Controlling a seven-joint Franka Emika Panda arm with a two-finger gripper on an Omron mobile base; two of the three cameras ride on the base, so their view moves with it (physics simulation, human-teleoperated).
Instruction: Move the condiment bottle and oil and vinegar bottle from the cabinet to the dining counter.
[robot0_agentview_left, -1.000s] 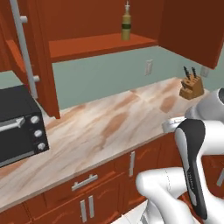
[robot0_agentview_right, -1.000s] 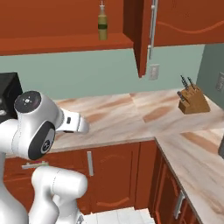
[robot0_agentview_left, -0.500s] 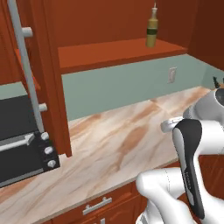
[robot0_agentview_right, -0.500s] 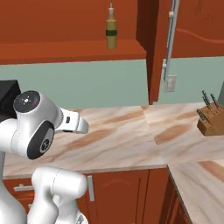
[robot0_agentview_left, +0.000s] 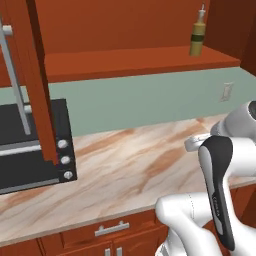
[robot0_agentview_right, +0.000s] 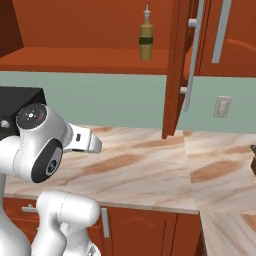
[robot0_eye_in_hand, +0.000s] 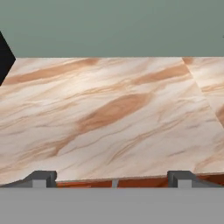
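The oil and vinegar bottle (robot0_agentview_left: 196, 38) (robot0_agentview_right: 146, 37), slim and olive-yellow with a pale spout, stands upright on the shelf of the open cabinet (robot0_agentview_left: 135, 62) (robot0_agentview_right: 75, 59). It is near the shelf's right end. The condiment bottle and the dining counter are out of view. In the hand view my gripper (robot0_eye_in_hand: 111, 179) is open, with nothing between its fingertips (robot0_eye_in_hand: 42, 177). It points low over a marble worktop (robot0_eye_in_hand: 113, 113), well below the shelf and apart from the bottle.
The cabinet's open doors (robot0_agentview_left: 35, 75) (robot0_agentview_right: 177, 65) with silver bar handles (robot0_agentview_right: 193, 60) jut out over the marble worktop (robot0_agentview_left: 115, 175). A black toaster oven (robot0_agentview_left: 30, 145) stands at the left. A wall outlet (robot0_agentview_right: 221, 106) and a knife block (robot0_agentview_right: 253, 162) are to the right.
The whole picture has shifted and grown: the base has driven closer to the cabinet, so shelf and bottle look larger. The arm keeps its pose and the gripper stays open.
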